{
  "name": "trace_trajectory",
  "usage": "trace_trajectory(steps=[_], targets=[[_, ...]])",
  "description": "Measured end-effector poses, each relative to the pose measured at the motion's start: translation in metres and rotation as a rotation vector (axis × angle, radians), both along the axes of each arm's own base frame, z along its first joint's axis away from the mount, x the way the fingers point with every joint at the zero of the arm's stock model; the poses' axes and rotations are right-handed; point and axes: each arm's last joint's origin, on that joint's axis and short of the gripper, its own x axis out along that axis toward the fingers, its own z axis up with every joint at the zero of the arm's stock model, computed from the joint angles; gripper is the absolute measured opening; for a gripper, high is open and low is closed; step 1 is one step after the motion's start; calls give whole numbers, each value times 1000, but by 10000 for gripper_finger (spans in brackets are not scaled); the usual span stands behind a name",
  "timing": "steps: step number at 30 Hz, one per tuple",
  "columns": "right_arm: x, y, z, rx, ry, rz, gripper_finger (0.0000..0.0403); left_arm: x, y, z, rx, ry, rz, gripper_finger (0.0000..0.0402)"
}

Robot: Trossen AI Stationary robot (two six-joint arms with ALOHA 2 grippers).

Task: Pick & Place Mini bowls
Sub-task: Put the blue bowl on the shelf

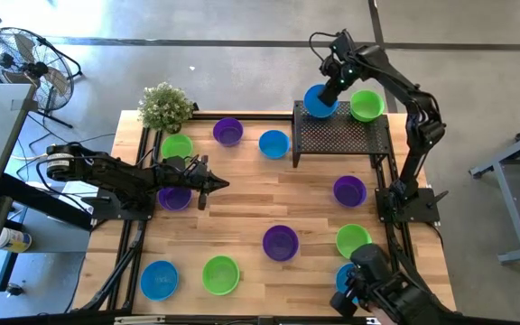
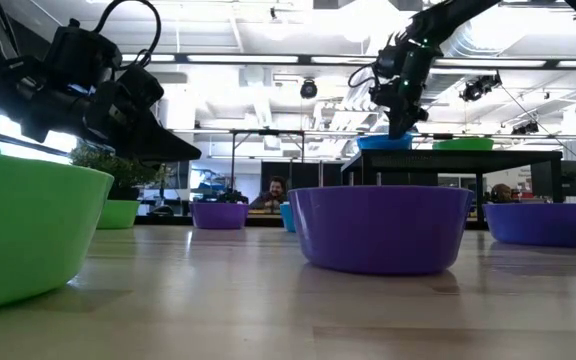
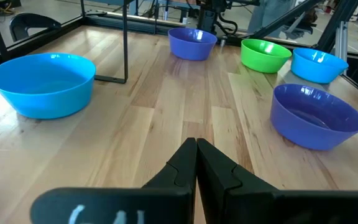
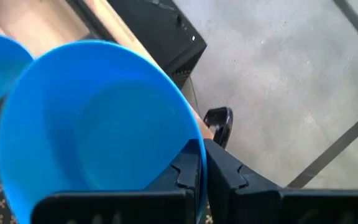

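Overhead, a wooden desk [image 1: 242,203] scattered with mini bowls in blue, lime green and purple. At the far right corner, a black mesh stand [image 1: 341,135] carrying a blue bowl [image 1: 318,102] and a green bowl [image 1: 366,105] side by side. Right gripper [image 1: 329,93] reaching down at the blue bowl's edge, jaws nearly together and pinching its rim, as seen up close in the right wrist view [image 4: 202,163]; bowl possibly tilted, hard to tell from above. Left gripper [image 1: 213,183] hovering low over the middle left of the desk, jaws pressed together on nothing, beside a purple bowl [image 1: 174,197] partly hidden under the arm. Elsewhere on the desk: more bowls along the far edge, the right side and the near edge. Potted plant [image 1: 164,106] at the far left corner. Person seated in the room beyond [image 2: 274,192].
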Motion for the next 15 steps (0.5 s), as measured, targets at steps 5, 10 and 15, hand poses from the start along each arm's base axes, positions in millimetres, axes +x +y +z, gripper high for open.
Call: trace_trajectory(steps=[5,10,15], targets=[[3,1,-1,2,-1,8,11,0,0,0,0,0,0,4],[3,2,-1,3,6,4,11,0,0,0,-1,0,-1,4],[3,1,-1,2,8,-15,12,0,0,0,-1,0,-1,4]])
